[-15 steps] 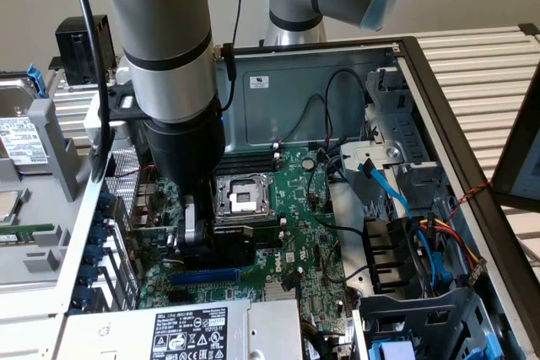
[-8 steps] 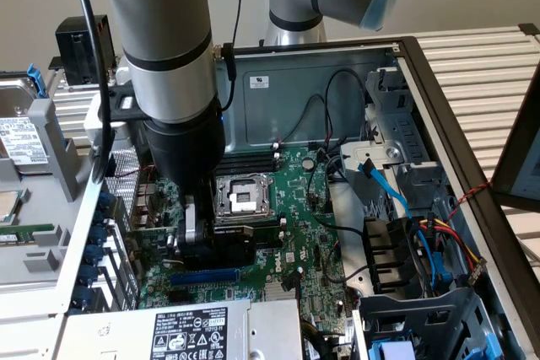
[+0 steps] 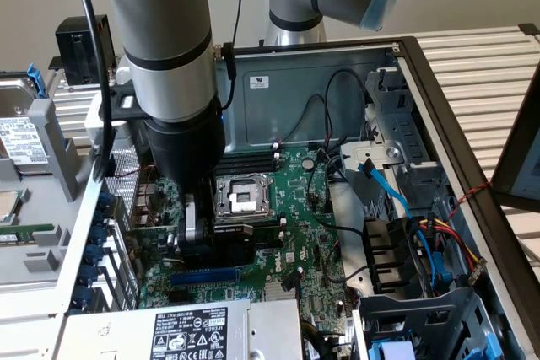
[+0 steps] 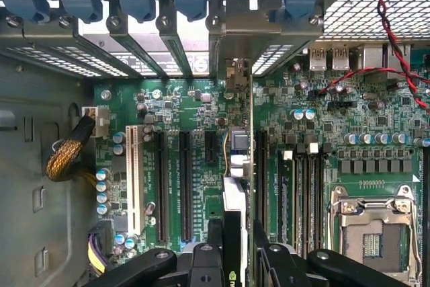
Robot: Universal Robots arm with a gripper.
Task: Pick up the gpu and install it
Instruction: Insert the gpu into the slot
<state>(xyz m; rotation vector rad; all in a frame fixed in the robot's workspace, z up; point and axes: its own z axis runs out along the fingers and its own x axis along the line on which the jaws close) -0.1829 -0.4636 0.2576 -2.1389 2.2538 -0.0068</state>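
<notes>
Exterior view: gripper (image 3: 201, 240) clamps the gpu (image 3: 228, 250) over the motherboard (image 3: 297, 233) inside an open case (image 3: 287, 90) on a slatted table (image 3: 483, 65)

Exterior view slants down into the case (image 3: 321, 82) — wrist view, close, straight down; both share the motherboard (image 4: 282, 105)

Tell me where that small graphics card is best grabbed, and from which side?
Pinch the gpu by its upper edge, across its flat faces, coming straight down: it stands on edge over the motherboard, thin and upright. The gripper holds it so.
</notes>
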